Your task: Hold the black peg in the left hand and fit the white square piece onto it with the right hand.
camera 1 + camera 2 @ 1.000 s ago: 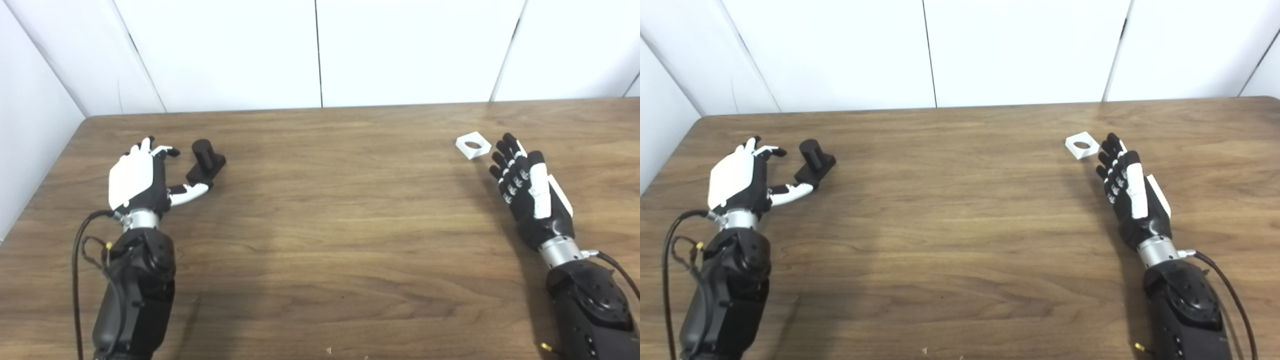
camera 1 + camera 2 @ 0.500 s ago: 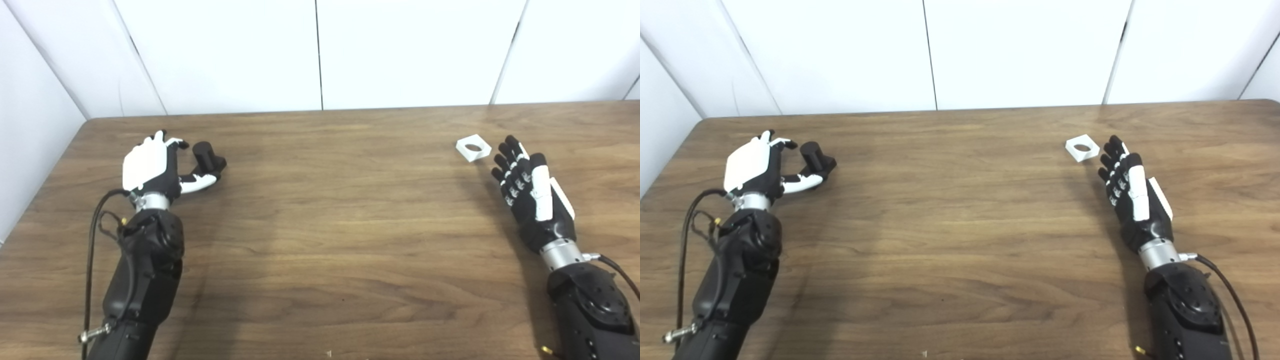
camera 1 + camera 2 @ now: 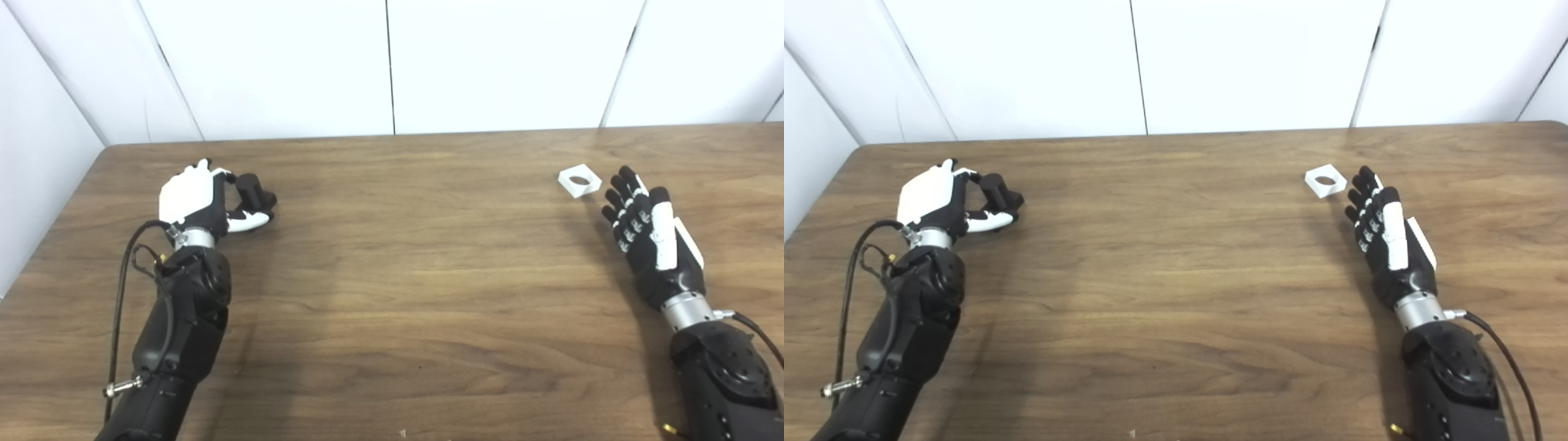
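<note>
1. White wall panels fill the top of the frame behind a brown wood-grain table.
2. At left of frame, the black peg, a short cylinder on a dark base, sits on the table.
3. Curled around it is the left hand; thumb below, fingers above. Whether they grip it firmly cannot be told.
4. At upper right lies the white square piece, flat, with a round hole.
5. Just beside it, not touching, the right hand has its fingers straight and slightly apart, holding nothing.
6. No writing is legible.
</note>
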You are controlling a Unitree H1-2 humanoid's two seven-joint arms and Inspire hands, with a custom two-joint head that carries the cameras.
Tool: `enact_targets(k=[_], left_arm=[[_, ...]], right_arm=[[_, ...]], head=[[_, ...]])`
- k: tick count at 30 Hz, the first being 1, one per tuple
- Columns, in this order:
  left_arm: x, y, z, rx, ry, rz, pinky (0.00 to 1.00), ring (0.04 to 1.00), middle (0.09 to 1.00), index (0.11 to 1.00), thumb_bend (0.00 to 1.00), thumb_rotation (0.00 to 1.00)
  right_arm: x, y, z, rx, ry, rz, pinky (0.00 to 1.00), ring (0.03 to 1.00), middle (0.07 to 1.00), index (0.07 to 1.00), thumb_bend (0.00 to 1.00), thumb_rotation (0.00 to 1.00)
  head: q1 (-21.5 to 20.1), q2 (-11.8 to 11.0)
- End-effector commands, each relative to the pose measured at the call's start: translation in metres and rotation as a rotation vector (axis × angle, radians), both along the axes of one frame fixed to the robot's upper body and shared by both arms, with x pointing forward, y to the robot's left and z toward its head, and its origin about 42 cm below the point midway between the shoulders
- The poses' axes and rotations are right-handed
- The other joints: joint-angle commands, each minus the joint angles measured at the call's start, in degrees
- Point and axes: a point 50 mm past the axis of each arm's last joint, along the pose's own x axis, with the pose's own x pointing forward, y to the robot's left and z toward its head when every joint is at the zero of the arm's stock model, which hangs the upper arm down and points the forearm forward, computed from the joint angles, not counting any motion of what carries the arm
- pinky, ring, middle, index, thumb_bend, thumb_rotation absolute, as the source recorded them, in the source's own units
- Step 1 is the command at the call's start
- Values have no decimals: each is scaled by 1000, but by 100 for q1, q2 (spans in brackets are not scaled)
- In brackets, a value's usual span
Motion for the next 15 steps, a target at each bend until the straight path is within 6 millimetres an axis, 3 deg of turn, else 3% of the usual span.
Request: enact_targets(k=[1,7,15], left_arm=[[13,7,33,56,-75,2,1000,1000,979,736,748,439],[12,6,35,60,-7,-10,1000,1000,952,692,732,448],[9,8,34,53,40,-7,1000,1000,928,610,722,389]], right_arm=[[-11,-2,-18,29,38,-11,1000,1000,1000,1000,601,1000],[-9,-3,-17,19,38,-7,1000,1000,1000,1000,597,1000],[-7,-6,-15,22,36,-5,1000,1000,1000,1000,601,1000]], head=[[11,-3],[61,14],[72,34]])
